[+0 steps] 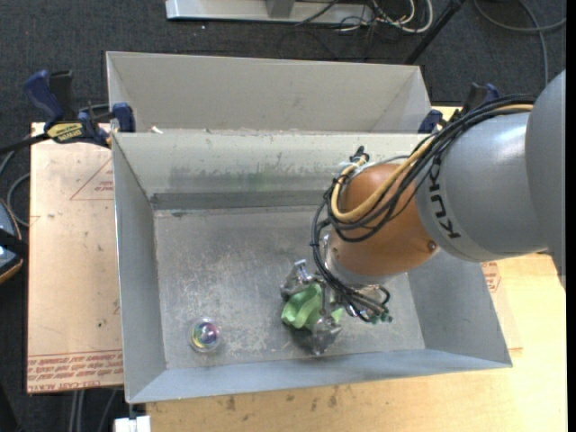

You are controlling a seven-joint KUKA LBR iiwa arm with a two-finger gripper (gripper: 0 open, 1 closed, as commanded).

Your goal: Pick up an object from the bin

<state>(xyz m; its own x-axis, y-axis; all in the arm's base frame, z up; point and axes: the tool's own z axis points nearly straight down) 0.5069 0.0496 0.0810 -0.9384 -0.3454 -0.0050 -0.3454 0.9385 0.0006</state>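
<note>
Where the floor of the bin (225,250) meets its near wall, right of the middle, the pincer (310,313) sits low under the orange wrist cover, its two metal fingers pinching a crumpled green thing (299,307). Well apart, near the left corner, lies a small shiny ball (205,335).

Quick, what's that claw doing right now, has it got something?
Gripper: closed on a small green thing, near the front of the bin.
</note>
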